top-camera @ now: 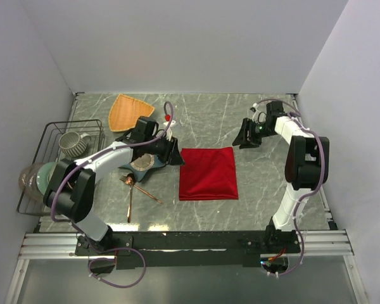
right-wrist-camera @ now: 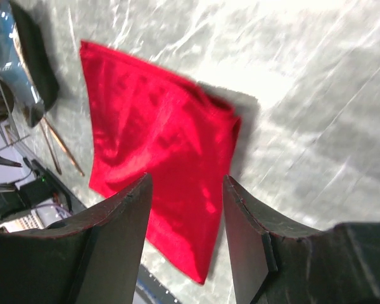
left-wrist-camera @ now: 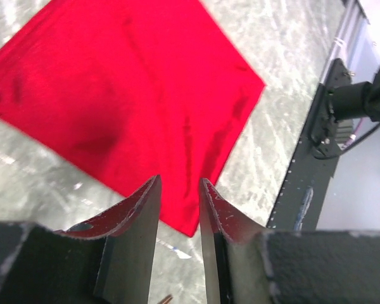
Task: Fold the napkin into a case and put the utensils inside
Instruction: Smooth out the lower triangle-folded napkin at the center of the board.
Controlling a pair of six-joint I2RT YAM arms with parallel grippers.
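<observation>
1. Left gripper (left-wrist-camera: 179, 183): jaws a little apart, holding nothing, at the far left corner of the napkin (top-camera: 208, 173).
2. Right gripper (right-wrist-camera: 187, 180): jaws wider apart, empty, just beyond the napkin's far right corner.
3. Utensils (top-camera: 134, 187): behind the left gripper, toward its base, apart from the flat napkin.

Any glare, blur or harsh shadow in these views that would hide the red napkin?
Top external: even light, napkin sharp and fully readable. Left wrist: napkin slightly soft, mild sheen on the table. Right wrist: upper table washed out by glare, napkin blurred, grey shadow beside its far corner.
</observation>
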